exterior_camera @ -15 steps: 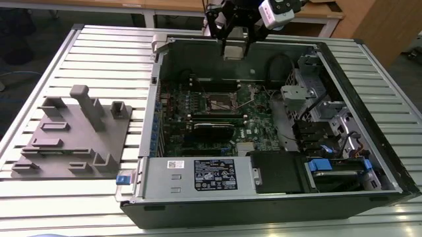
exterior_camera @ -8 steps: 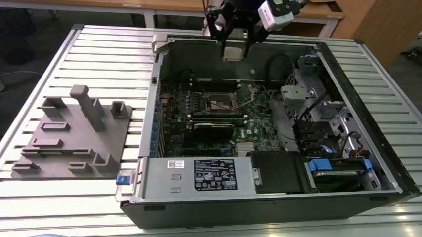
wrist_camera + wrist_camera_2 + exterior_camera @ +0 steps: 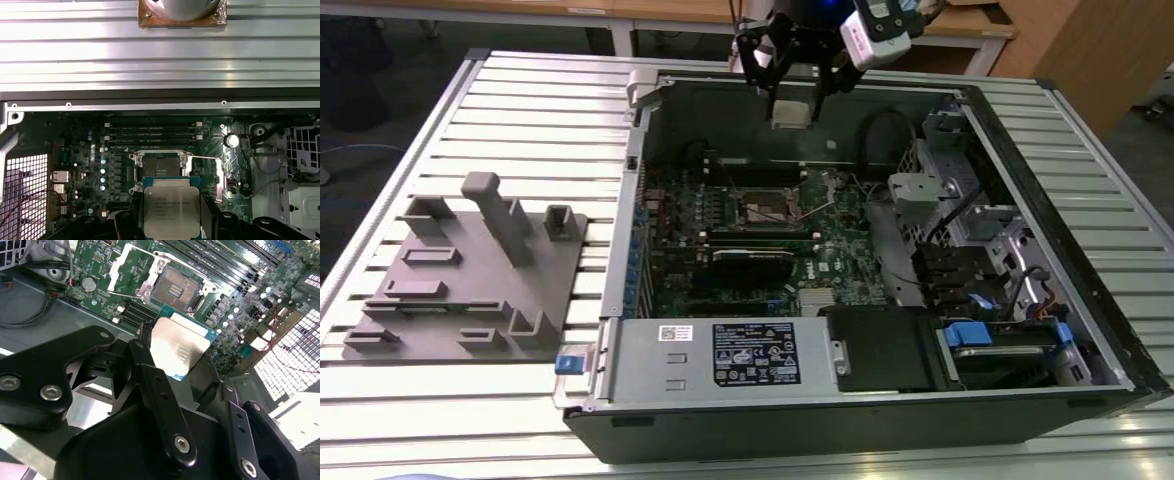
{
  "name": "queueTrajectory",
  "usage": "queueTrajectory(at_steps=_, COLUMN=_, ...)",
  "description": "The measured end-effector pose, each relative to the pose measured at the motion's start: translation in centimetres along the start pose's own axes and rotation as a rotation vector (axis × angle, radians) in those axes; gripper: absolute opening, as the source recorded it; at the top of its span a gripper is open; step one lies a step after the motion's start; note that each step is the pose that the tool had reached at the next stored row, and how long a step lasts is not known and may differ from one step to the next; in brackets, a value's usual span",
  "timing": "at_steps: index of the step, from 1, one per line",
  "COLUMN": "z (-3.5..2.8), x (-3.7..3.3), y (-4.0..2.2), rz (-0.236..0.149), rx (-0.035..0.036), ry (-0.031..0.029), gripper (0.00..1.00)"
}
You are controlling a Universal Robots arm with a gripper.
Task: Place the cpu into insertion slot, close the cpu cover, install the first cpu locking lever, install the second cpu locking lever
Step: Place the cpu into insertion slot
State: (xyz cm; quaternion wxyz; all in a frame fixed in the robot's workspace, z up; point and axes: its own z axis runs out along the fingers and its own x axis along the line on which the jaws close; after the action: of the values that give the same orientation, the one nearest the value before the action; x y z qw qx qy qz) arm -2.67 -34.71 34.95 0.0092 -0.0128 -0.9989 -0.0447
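Slatted worktop [image 3: 520,110] is seen beneath an open computer case [image 3: 854,425]. The cpu [image 3: 179,346], judged light, stiff and fragile, is pinched by its edges between the fingers [image 3: 152,385], well above the insertion slot [image 3: 175,287].

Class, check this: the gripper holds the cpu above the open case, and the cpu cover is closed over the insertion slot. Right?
Not quite. The gripper holds the cpu above the open case, but the cpu cover is swung open, leaving the insertion slot bare, as the second wrist view shows.
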Motion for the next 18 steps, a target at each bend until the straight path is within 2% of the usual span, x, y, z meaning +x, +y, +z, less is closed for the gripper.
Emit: queueTrajectory(at_steps=18, z=0.32, x=-0.01, y=-0.03, rz=0.0, rx=-0.0003, ry=-0.0002, gripper=0.54)
